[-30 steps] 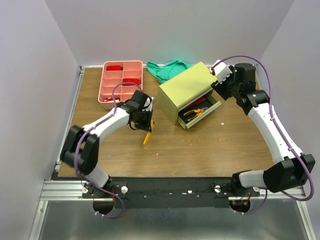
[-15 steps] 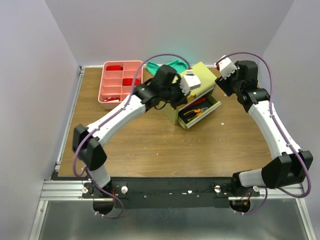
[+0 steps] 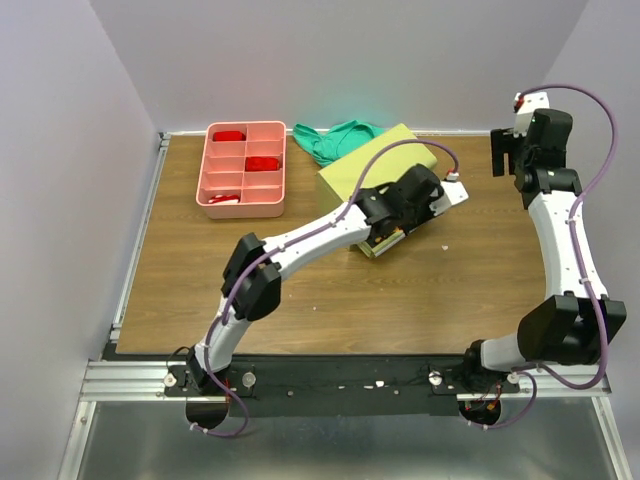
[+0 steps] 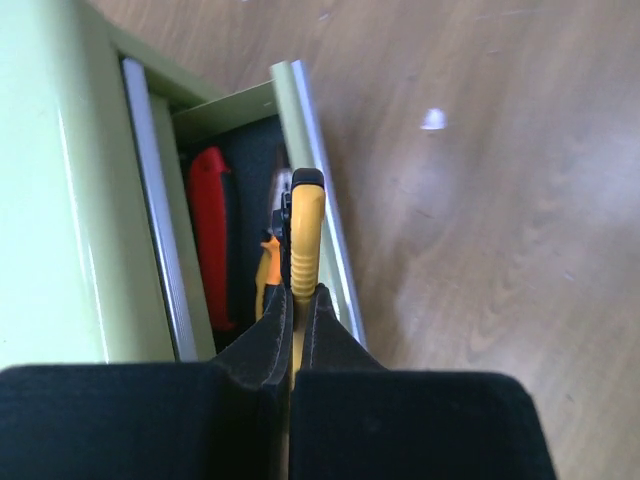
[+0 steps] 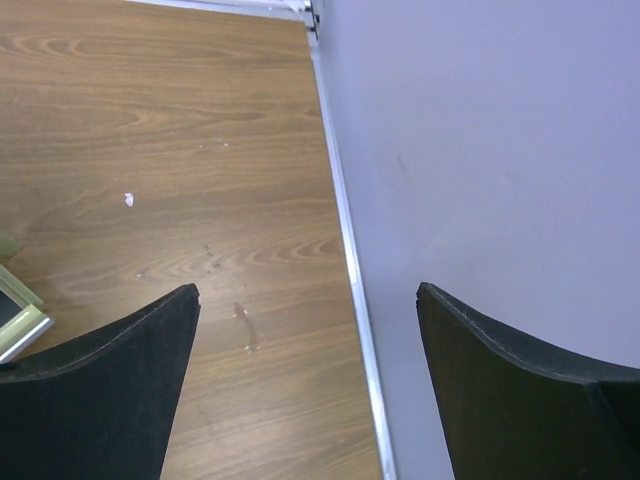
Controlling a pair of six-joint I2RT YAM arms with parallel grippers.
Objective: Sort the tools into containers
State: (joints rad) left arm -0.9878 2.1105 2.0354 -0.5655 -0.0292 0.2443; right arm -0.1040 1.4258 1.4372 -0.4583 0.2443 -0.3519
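Observation:
The olive-green chest (image 3: 375, 165) stands at the table's back middle with its bottom drawer (image 4: 312, 150) pulled out. My left gripper (image 4: 298, 295) is shut on a yellow utility knife (image 4: 305, 240) and holds it over the drawer's front edge. In the drawer lie a red utility knife (image 4: 210, 235) and orange-handled pliers (image 4: 268, 270). In the top view my left gripper (image 3: 392, 228) reaches across the drawer. The right gripper (image 5: 308, 290) is open and empty, up by the right wall (image 3: 503, 152). The pink tray (image 3: 245, 211) sits at the back left with red tools (image 3: 262, 162) in it.
A green cloth (image 3: 335, 140) lies behind the chest. An aluminium rail (image 5: 345, 230) runs along the table's right edge against the lilac wall (image 5: 480, 150). A small white speck (image 5: 129, 199) lies on the wood near the drawer.
My left arm swung from the table's middle left over to the chest's open drawer, carrying the yellow knife. The right arm pulled back from the chest to the right wall, and its jaws widened.

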